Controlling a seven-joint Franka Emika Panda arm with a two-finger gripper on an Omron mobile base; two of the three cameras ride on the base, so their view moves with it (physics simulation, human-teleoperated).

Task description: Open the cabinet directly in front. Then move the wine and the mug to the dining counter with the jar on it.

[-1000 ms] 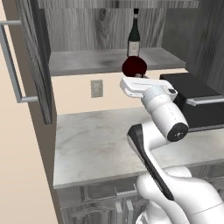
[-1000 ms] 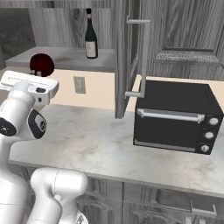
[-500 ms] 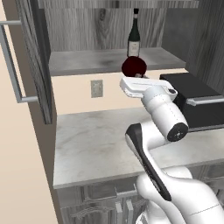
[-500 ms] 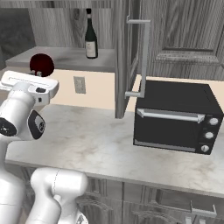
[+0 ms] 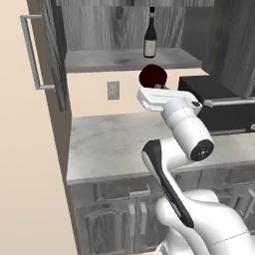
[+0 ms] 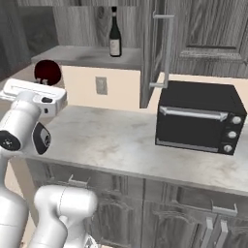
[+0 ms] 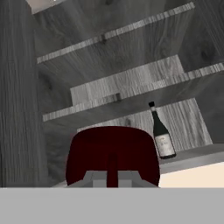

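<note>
Left base view: gripper [image 5: 158, 85] still clamps mug [image 5: 152, 76]; camera shifted.

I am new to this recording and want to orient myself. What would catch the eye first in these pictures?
First, the dark red mug held in the shut gripper, out in front of the open cabinet. Next, the wine bottle standing upright on the cabinet's bottom shelf. Then the black toaster oven on the marble worktop to the right.

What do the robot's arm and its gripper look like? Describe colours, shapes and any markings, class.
The arm is glossy white, built of thick rounded segments with dark joint caps and a black band along its lower link. The hand is a flat white block. The gripper ends in two small grey finger tips. No cables or markings show.
</note>
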